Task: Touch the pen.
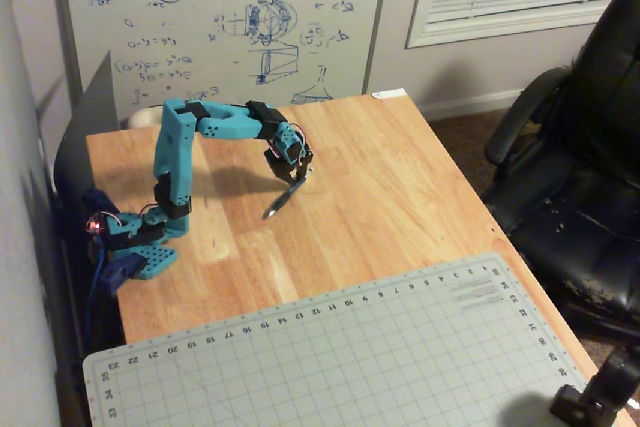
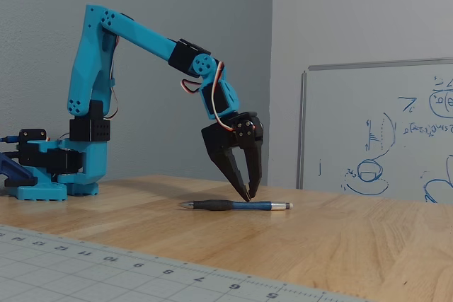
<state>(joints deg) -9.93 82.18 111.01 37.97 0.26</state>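
Note:
The pen (image 2: 233, 205) lies flat on the wooden table (image 2: 340, 238); it has a dark grip, a blue barrel and silvery ends. In a fixed view from above it shows as a thin dark diagonal line (image 1: 279, 203). My blue arm reaches down over it. The gripper (image 2: 249, 194) has black fingers that point straight down, and their tips are closed together. The tips sit right at the top of the pen's middle, touching it or a hair above; I cannot tell which. The gripper also shows in the high fixed view (image 1: 297, 176), over the pen's far end.
A grey cutting mat (image 1: 360, 357) covers the near part of the table. The arm's base (image 1: 140, 247) is clamped at the table's left edge. A whiteboard (image 1: 230, 17) stands behind, and a black office chair (image 1: 580, 167) stands to the right of the table.

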